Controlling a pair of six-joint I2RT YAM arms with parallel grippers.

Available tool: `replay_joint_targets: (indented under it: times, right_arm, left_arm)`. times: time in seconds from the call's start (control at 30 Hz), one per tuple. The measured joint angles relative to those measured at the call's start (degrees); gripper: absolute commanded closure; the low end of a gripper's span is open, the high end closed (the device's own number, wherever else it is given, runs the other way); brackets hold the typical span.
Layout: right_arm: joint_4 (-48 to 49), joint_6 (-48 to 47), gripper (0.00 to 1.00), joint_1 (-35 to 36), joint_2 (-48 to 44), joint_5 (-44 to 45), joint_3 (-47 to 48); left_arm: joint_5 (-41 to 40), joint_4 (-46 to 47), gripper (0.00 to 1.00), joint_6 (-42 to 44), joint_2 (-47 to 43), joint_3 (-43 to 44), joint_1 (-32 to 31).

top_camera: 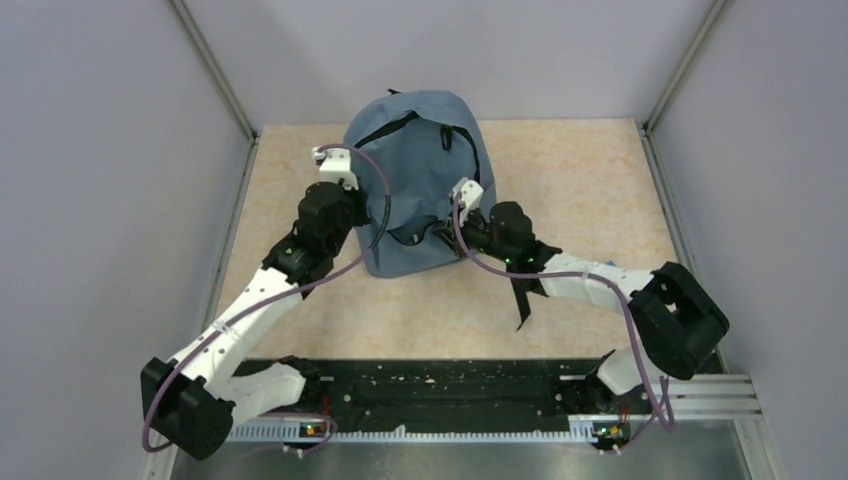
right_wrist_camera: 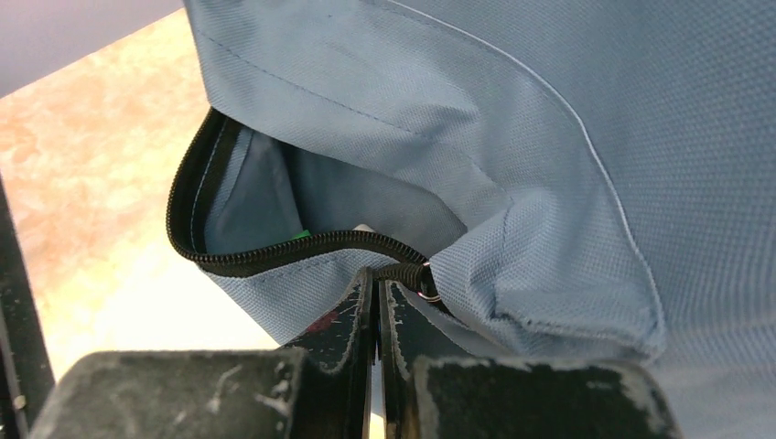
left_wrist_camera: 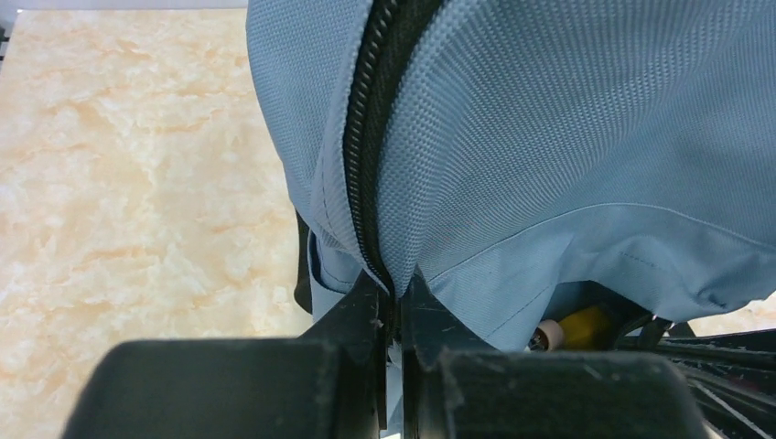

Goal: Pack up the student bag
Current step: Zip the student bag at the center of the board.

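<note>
Even soft light, faint shadows, blurred foregrounds

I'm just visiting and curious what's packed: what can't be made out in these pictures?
Top view: contents of the soft grey-blue fabric backpack, covered by its own cloth.
Right wrist view: only a green sliver and a small whitish bit show inside the unzipped opening; shadow hides the rest.
Left wrist view: a yellow object under the backpack's cloth, mostly covered, unidentifiable.

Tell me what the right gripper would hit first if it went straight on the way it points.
The student bag. The right gripper is shut on its zipper edge, so straight on it would likely push into the grey-blue fabric just ahead; depth is unclear.
</note>
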Motion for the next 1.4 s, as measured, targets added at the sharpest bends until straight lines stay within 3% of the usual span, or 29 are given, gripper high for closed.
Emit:
replay_joint_targets:
  times: [0.13, 0.2, 0.23, 0.3, 0.37, 0.47, 0.67, 0.93, 1.3, 1.4]
  right_arm:
    - [-0.09, 1.22, 1.0, 1.46, 0.0, 0.59, 0.2]
    - [-0.39, 1.99, 0.99, 1.9, 0.0, 2.03, 0.52]
    - [-0.59, 2.19, 0.92, 2.01, -0.17, 2.8, 0.55]
    - [-1.36, 2.56, 0.64, 2.19, -1.2, 4.33, 0.37]
    - [-2.19, 2.73, 0.48, 2.51, -3.76, 5.77, -0.59]
    - [-4.0, 3.15, 0.33, 3.02, -9.68, 8.63, -2.43]
    - [-8.41, 5.97, 0.25, 3.1, -18.71, 18.75, -2.71]
    - [-11.34, 9.38, 0.24, 3.1, -18.69, 31.65, -2.67]
    - [-12.5, 10.54, 0.25, 3.1, -12.48, 34.01, -0.2]
    - [-12.0, 10.6, 0.29, 3.1, -11.8, 34.51, 0.98]
  left_arm:
    - [1.09, 0.52, 1.0, -0.87, -1.16, -0.98, 0.07]
    - [1.22, 0.52, 0.77, -0.83, -1.75, -1.29, 0.07]
    - [1.29, 0.5, 0.64, -0.46, -2.01, -1.42, 0.07]
    - [1.9, 0.59, 0.44, 1.14, -2.89, -2.03, 0.04]
    - [2.95, 0.7, 0.36, 2.86, -4.26, -2.91, -0.07]
    - [4.2, 0.52, 0.27, 4.2, -6.84, -4.42, -0.33]
    - [3.96, 1.03, 0.25, -0.92, -11.15, -7.8, -0.52]
    - [1.81, 2.32, 0.25, -15.06, -10.56, -10.88, -1.84]
    - [0.26, 3.45, 0.26, -23.76, -6.58, -11.3, -1.95]
    - [-0.04, 3.5, 0.33, -24.46, -4.7, -11.28, -2.16]
